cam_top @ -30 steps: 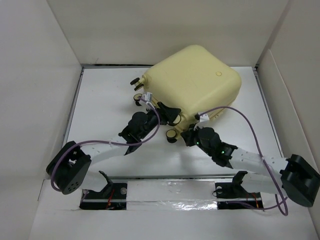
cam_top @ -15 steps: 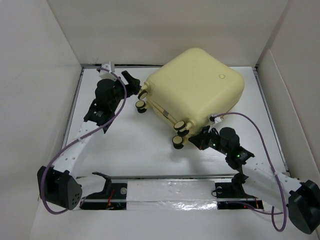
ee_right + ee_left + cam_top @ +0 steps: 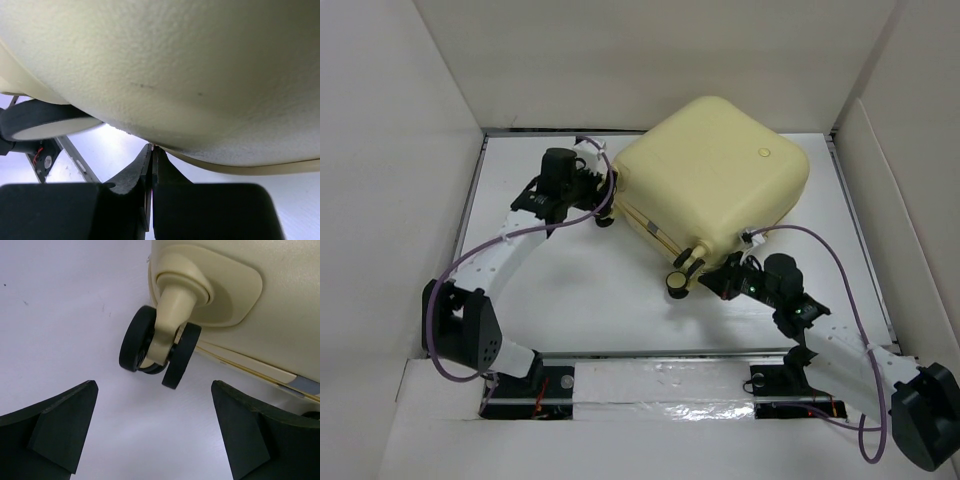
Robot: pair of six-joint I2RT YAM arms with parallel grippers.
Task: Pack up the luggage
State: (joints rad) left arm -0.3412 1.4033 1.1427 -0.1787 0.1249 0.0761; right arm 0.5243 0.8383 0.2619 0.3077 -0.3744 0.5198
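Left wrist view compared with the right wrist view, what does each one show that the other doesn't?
Only the left wrist view shows a black twin wheel on a yellow stem sticking out of the suitcase, with the left tool open, one finger on either side below it. Only the right wrist view shows the right tool shut, its tips at the shell's lower edge. Both show the pale yellow suitcase and the white table.

Frame edges crop the luggage in both wrist views.
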